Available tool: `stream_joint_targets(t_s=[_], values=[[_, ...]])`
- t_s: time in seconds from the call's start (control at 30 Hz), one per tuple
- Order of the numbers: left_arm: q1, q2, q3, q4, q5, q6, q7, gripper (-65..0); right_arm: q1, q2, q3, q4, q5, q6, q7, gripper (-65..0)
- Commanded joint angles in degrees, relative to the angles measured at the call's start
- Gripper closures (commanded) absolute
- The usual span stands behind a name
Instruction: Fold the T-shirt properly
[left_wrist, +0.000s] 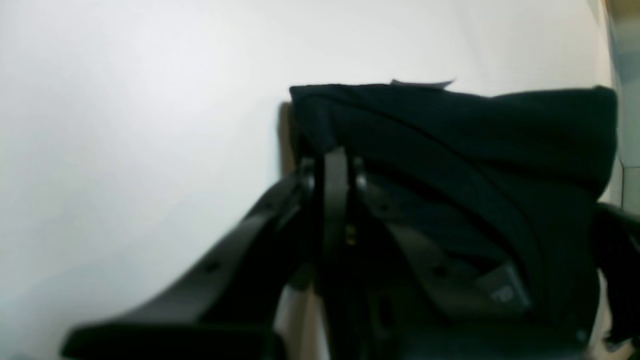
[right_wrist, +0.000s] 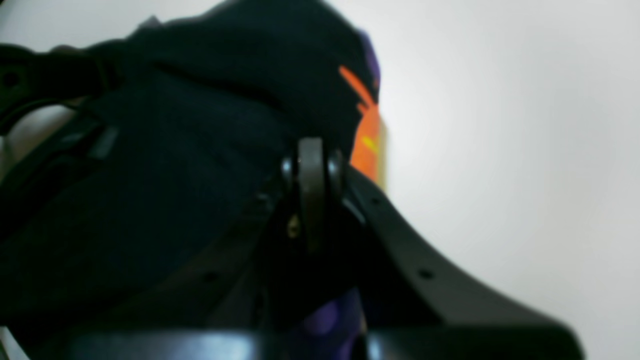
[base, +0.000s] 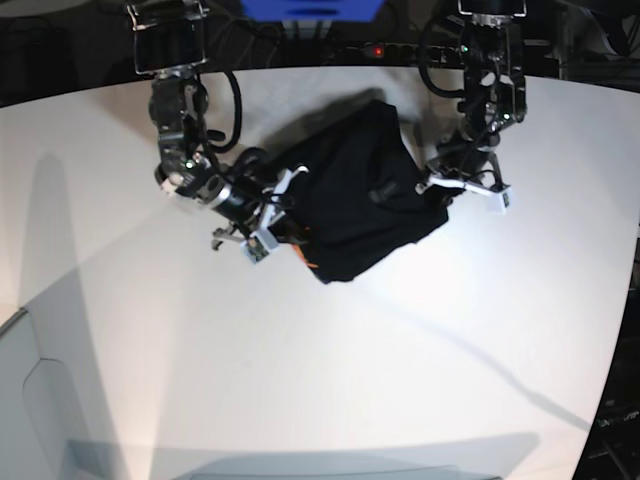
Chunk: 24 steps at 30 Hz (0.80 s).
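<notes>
left claw (left_wrist: 334, 165) clamped on T-shirt (base: 355, 195), right claw (right_wrist: 312, 160) likewise

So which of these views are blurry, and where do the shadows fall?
Both wrist views are soft, the left tool and right tool smeared against the T-shirt; the base view is sharper, with long arm shadows across the white table.

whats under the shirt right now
The white table shows all around the shirt. Both hands, left and right, are shut on its edges. Anything beneath the cloth is covered.
</notes>
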Motion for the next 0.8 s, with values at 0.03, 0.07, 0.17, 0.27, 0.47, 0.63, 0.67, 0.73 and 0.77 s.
stream_joint_targets(t_s=[0.03, 0.07, 0.17, 0.27, 0.47, 0.63, 0.67, 0.73, 0.77], values=[[0.3, -0.2, 0.0, -0.5, 1.8, 2.3, 2.0, -0.1, 0.4, 0.8, 0.0, -1.4, 0.0, 0.2, 1.6, 0.0], [0.3, -0.2, 0.0, -0.5, 1.8, 2.3, 1.9, -0.1, 0.4, 1.2, 0.0, -2.1, 0.0, 0.2, 2.1, 0.0], [0.3, -0.2, 0.0, -0.5, 1.8, 2.3, 1.9, -0.1, 0.6, 2.2, 0.1, -2.5, 0.2, 0.2, 2.4, 0.0], [0.3, -0.2, -0.3, -0.1, 1.7, 2.3, 2.2, -0.1, 0.1, 2.3, 1.6, 2.8, 0.3, 0.2, 1.7, 0.0], [-1.0, -0.2, -0.1, 0.0, 1.4, 2.3, 2.4, -0.3, -4.3, -0.1, 5.8, 19.5, 0.2, 0.2, -7.0, 0.0], [-1.3, -0.2, 0.0, 0.0, 1.3, 2.3, 2.4, -0.4, -10.9, -0.3, 5.3, 24.8, 0.2, 0.2, -8.0, 0.0], [-1.3, -0.2, 0.0, 0.0, 1.3, 2.3, 2.4, -0.4, -11.7, -0.3, 5.3, 24.3, 0.1, 0.2, -8.0, 0.0], [-1.3, -0.2, 0.0, -0.1, 1.4, 2.3, 2.4, -0.5, -12.6, -0.4, 5.3, 21.7, 0.2, 0.2, -8.0, 0.0], [-1.3, -0.2, 0.0, -0.1, 1.5, 2.3, 2.4, -0.5, -12.8, -0.4, 5.3, 20.7, 0.2, 0.2, -7.5, 0.0]])
